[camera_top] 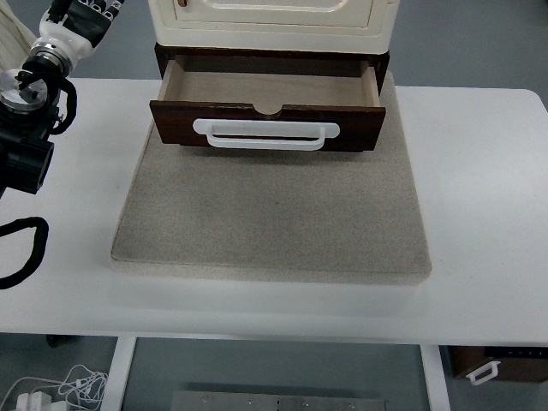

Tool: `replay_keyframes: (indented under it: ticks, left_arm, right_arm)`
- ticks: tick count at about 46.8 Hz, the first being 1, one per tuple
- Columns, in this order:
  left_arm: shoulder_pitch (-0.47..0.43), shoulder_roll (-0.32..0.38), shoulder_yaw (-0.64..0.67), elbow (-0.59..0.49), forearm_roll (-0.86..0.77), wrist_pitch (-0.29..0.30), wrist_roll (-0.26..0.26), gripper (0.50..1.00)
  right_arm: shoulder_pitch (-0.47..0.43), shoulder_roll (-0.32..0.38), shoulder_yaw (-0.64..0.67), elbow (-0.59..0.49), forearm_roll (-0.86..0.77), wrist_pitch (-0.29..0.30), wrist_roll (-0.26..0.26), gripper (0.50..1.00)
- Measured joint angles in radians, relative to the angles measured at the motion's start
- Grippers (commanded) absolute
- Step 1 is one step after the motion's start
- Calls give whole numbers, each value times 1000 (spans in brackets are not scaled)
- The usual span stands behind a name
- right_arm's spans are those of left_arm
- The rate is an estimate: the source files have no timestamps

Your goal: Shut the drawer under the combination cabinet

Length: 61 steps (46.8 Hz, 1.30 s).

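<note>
Down below the near edge, cables and a white plug [38, 396] are lying on the floor, and a small white handle-shaped piece [484, 372] is showing at the lower right; above them the white counter [479, 214] is spreading across the whole width. Sitting on it is a grey felt-like mat [274, 223], squarish and flat, its near edge well back from the counter's near edge. At the far end of the mat the dark brown drawer [267, 124] is standing pulled out, its pale inside bare and open to view; a white bar handle [266, 134] is running across its front panel. Directly behind and above, the cream cabinet [274, 21] is sitting on a dark base, with the drawer coming out from beneath it. Over at the left edge the black left arm [26, 145] is reaching up along the counter's side, a black cable looping below it; its left hand [81, 19] is lying at the top left corner, apart from the drawer; I cannot tell how it is set.
</note>
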<state>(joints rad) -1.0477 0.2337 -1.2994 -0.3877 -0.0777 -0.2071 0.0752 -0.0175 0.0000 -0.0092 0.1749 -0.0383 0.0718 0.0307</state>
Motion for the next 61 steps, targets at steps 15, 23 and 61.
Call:
replay_keyframes:
  ticks: [15, 23, 61]
  left_arm:
    - [0, 1, 0, 0, 0, 0, 2, 999]
    - [-1, 16, 0, 4, 0, -9, 2, 999]
    - [-9, 20, 45, 0, 18, -9, -61, 996]
  right_arm:
    - [-1, 0, 0, 0, 0, 0, 0, 952]
    - [-1, 0, 0, 0, 0, 0, 0, 952]
    - [-1, 0, 0, 0, 0, 0, 0, 952]
